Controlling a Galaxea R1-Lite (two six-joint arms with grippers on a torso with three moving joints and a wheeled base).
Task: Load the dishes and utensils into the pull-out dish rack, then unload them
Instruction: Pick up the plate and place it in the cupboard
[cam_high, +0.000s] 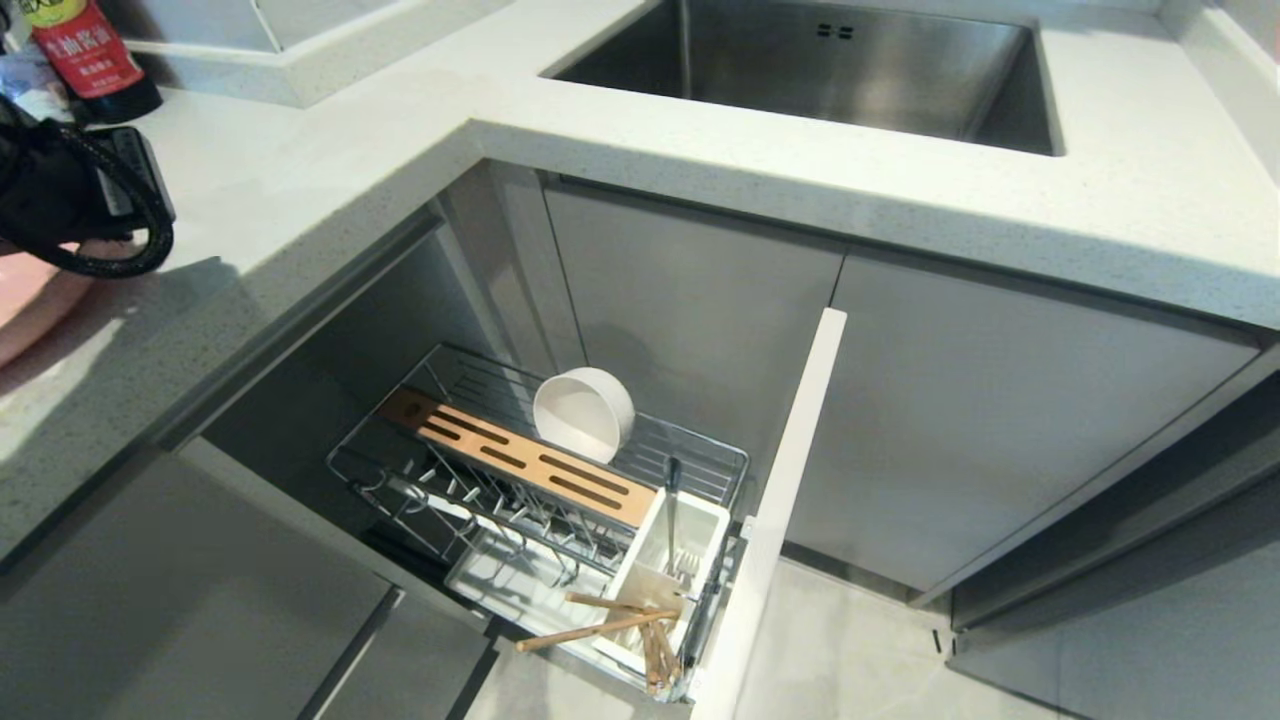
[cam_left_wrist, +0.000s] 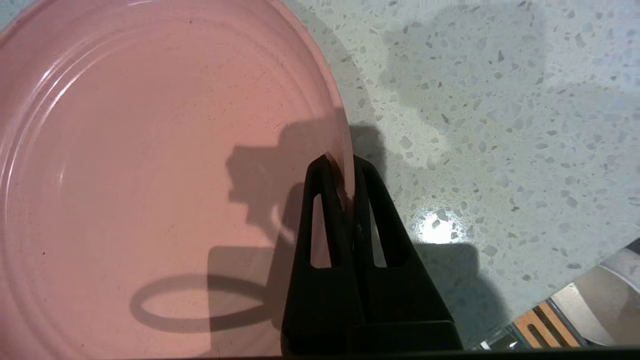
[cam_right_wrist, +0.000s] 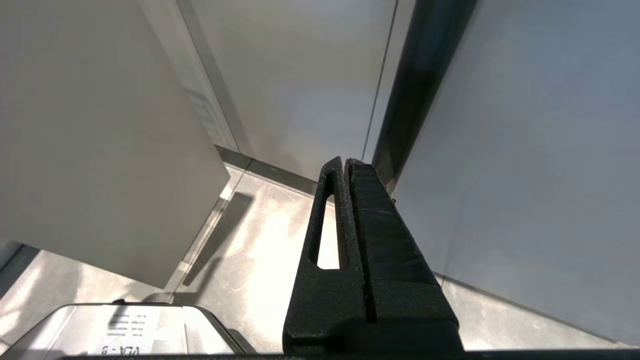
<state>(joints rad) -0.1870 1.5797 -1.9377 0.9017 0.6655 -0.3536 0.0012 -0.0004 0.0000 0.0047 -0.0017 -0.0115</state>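
Left gripper: the left gripper is over the speckled countertop at the far left of the head view; its two black fingers are pinched together on the rim of the one pink plate.
Pink plate: one large round plate, lying on the countertop; in the head view only a sliver of it shows at the left edge, under the arm.
Right gripper: the right gripper hangs low beside grey cabinet fronts, above the pale floor, out of the head view; its two fingers are pressed together and hold nothing.
Pull-out dish rack: one chrome wire rack, pulled out from the cabinet below the countertop, with a white tray at the bottom and a slotted wooden strip across it.
Bowl: one small cream-white bowl, standing on its edge in the rack behind the wooden strip.
Utensil caddy: one white caddy at the rack's front end, beside the narrow white-edged cabinet front.
Fork: one slim fork, upright in the caddy.
Chopsticks: two light wooden chopsticks, lying across the caddy's near end, tips sticking out over the rack's edge.
Sink: one steel sink set in the countertop behind the rack.
Bottle: one dark bottle with a red label at the countertop's far left corner.
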